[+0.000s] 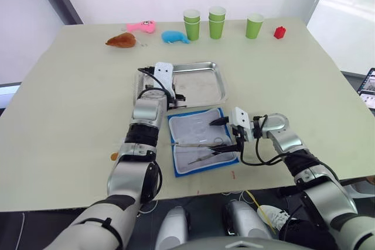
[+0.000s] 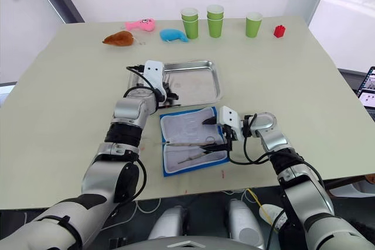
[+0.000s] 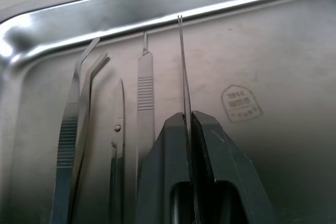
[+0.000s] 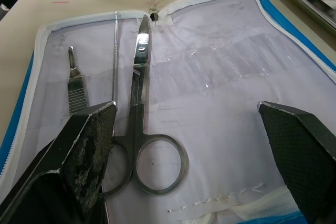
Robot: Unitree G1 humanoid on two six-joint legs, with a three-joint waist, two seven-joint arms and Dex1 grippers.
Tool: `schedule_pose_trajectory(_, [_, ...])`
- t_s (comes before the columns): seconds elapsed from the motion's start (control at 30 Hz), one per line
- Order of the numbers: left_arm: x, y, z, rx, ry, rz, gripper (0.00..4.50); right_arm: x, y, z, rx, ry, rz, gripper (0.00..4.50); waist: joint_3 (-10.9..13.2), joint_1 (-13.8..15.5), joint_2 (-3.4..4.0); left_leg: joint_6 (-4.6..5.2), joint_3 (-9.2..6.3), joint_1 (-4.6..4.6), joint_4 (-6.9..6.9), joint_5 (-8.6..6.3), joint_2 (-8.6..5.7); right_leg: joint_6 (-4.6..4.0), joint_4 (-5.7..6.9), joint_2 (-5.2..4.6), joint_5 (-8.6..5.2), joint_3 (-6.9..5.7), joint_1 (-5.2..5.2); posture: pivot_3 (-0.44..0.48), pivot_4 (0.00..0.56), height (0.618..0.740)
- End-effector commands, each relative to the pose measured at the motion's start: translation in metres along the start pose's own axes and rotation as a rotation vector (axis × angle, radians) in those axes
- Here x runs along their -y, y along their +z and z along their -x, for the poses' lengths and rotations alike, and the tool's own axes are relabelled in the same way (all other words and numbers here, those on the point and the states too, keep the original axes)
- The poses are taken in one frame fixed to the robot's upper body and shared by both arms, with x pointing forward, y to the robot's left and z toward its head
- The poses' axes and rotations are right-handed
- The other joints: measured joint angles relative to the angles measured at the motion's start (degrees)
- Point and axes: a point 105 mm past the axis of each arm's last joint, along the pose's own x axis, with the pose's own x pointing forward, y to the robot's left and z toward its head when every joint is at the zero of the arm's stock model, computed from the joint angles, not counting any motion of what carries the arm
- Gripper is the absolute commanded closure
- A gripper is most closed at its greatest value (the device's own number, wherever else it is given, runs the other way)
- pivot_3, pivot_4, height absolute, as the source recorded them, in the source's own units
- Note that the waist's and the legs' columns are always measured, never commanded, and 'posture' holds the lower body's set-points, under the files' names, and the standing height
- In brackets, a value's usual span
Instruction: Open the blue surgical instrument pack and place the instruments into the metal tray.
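A: Where do things stand?
B: The blue surgical instrument pack (image 1: 202, 141) lies open on the bench, just near of the metal tray (image 1: 220, 80). The left claw (image 3: 189, 124) is closed on thin tweezers (image 3: 181, 61) over the tray.
A: And the right claw (image 4: 186, 129)?
B: Spread wide, empty, over the scissors (image 4: 142, 129). They look stiff, slick and light; grip the shank.
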Motion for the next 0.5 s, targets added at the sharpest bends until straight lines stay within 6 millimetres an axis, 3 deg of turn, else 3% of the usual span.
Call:
schedule_pose_trajectory(0.03, [0.0004,0.0166,0.0007,0.050,0.000,0.029,4.44,-0.0220,-0.0588,0.0036,-0.194,0.010,-0.144,0.00,0.0,0.0,0.00,-0.01,-0.01,0.00,0.00,0.00,0.00,0.00,0.00,0.00,0.00,-0.01,0.00,0.000,0.150,0.740])
schedule_pose_trajectory(0.3, [-0.0002,0.0125,-0.0011,0.037,-0.006,0.037,4.44,-0.0229,-0.0582,0.0017,-0.190,0.013,-0.142,0.00,0.0,0.0,0.00,-0.03,-0.04,-0.01,0.00,0.02,0.00,0.01,0.00,0.00,0.00,-0.04,0.00,0.000,0.150,0.740])
schedule_pose_trajectory(0.33, [0.0002,0.0127,-0.0012,0.038,-0.007,0.038,3.81,-0.0227,-0.0581,0.0015,-0.190,0.013,-0.141,0.00,0.0,0.0,0.00,-0.03,-0.05,-0.01,0.00,0.02,0.00,0.01,0.00,0.00,0.00,-0.05,0.00,0.000,0.150,0.740])
schedule_pose_trajectory(0.37, [0.0010,0.0128,-0.0010,0.038,-0.008,0.037,3.71,-0.0226,-0.0581,0.0015,-0.191,0.013,-0.141,0.00,0.0,0.0,0.00,-0.04,-0.05,-0.01,0.00,0.02,0.00,0.01,0.00,0.00,0.00,-0.05,0.00,0.000,0.150,0.740])
schedule_pose_trajectory(0.47, [0.0017,0.0135,-0.0001,0.042,0.002,0.016,2.27,-0.0221,-0.0583,0.0023,-0.191,0.010,-0.140,0.00,0.0,0.0,0.00,-0.04,-0.06,-0.01,0.00,0.02,0.00,0.01,0.00,0.00,0.00,-0.05,0.00,0.000,0.150,0.740])
schedule_pose_trajectory(0.5, [0.0016,0.0136,0.0000,0.043,0.004,0.012,2.27,-0.0220,-0.0583,0.0024,-0.191,0.010,-0.140,0.00,0.0,0.0,0.00,-0.04,-0.06,-0.01,0.00,0.02,0.00,0.01,0.00,0.00,0.00,-0.05,0.00,0.000,0.150,0.740])
